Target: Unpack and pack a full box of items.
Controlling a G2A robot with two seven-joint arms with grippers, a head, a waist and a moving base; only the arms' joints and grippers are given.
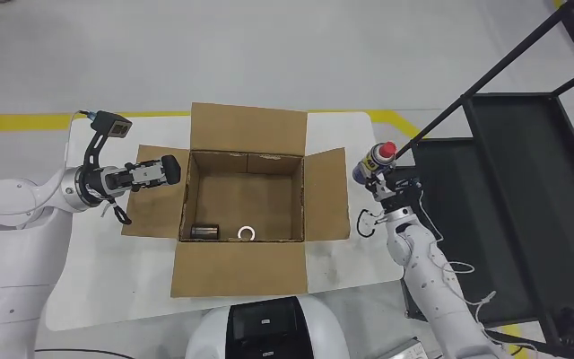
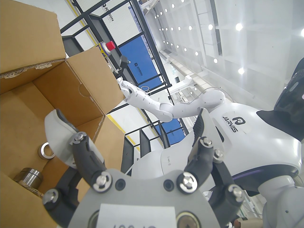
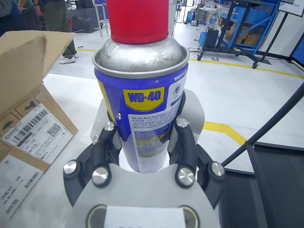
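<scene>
An open cardboard box (image 1: 245, 133) sits mid-table with its flaps spread. On its floor lie a metal cylinder (image 1: 205, 232) and a metal ring (image 1: 247, 233); the left wrist view shows the cylinder (image 2: 28, 175) and the ring (image 2: 46, 151) too. My left gripper (image 1: 170, 169) hovers open over the box's left flap, its jaws wide apart with nothing between them (image 2: 129, 124). My right gripper (image 1: 378, 182) is past the box's right flap, shut on a blue spray can (image 1: 376, 161) with a red cap, held upright (image 3: 142, 88).
A dark metal rack (image 1: 502, 197) with shelves stands just right of the table, close to the right arm. A thin black bar (image 1: 484, 81) of its frame slants above the can. White table surface (image 1: 99, 269) lies bare left and front of the box.
</scene>
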